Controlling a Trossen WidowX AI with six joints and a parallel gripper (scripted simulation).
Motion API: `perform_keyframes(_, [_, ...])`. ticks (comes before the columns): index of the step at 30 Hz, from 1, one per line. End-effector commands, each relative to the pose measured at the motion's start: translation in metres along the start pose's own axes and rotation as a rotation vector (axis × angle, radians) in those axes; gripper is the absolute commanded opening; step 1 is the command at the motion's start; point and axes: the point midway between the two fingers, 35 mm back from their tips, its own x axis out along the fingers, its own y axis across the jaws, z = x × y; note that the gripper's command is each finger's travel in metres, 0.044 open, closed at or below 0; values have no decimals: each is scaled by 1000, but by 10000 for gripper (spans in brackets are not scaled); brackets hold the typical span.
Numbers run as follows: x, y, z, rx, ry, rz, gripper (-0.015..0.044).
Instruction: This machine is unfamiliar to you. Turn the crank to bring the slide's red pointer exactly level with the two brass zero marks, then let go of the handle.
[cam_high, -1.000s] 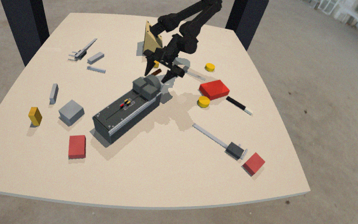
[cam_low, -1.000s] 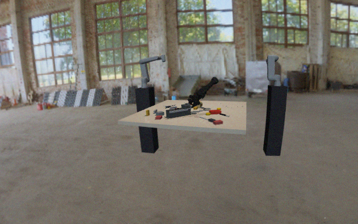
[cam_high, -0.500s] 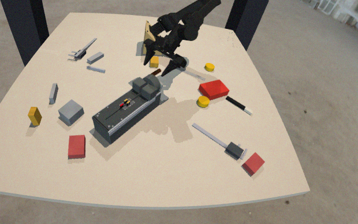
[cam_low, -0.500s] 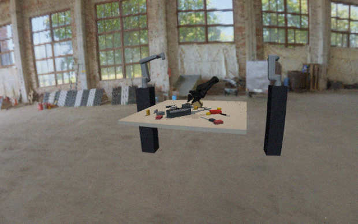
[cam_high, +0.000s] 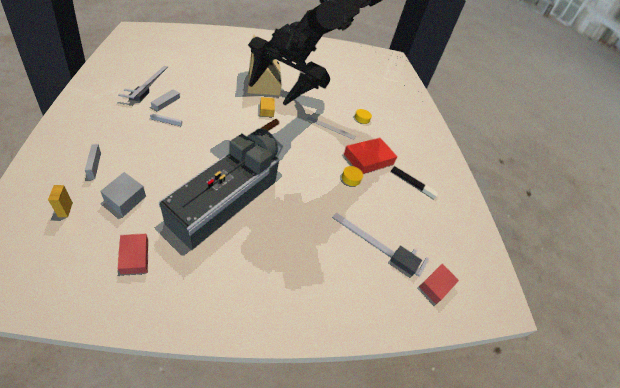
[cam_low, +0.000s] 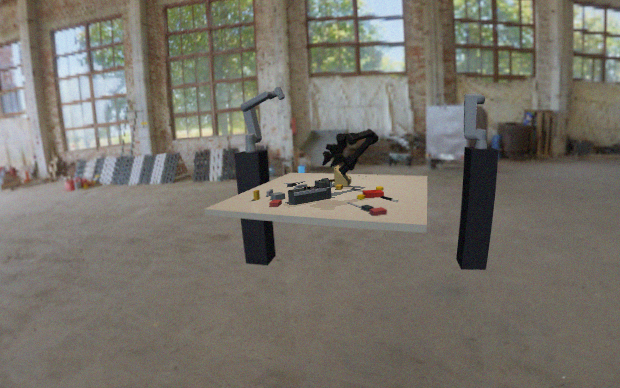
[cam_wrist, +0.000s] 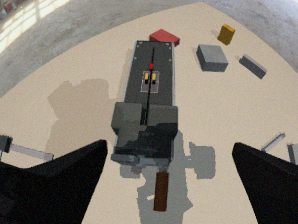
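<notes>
So the long dark-grey box machine (cam_high: 220, 192) (cam_low: 310, 195) (cam_wrist: 149, 92) has its little red pointer (cam_high: 211, 182) (cam_wrist: 151, 66) sitting just outside the brass marks (cam_high: 220, 176) (cam_wrist: 150, 78). Black gripper (cam_high: 269, 94) (cam_wrist: 173, 148)'s spread wide, holding nothing.

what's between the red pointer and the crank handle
In the wrist view, the brass marks, then the two grey blocks, lie between pointer and handle.

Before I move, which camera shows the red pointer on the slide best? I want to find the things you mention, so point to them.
The wrist view: it looks along the slot, with the red pointer (cam_high: 210, 182) (cam_wrist: 151, 66) distinct, beyond the two brass marks (cam_high: 220, 176) (cam_wrist: 150, 78). The top view shows it too, small and at a slant, close to the marks. In the exterior view it's too small to make out.
</notes>
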Motion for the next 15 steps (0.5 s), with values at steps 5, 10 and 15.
perform_keyframes(5, [23,-1,27,-112,57,71,440])
perform_keyframes(10, [40,-4,46,-191,81,131,440])
perform_keyframes(15, [57,-11,64,-270,95,195,440])
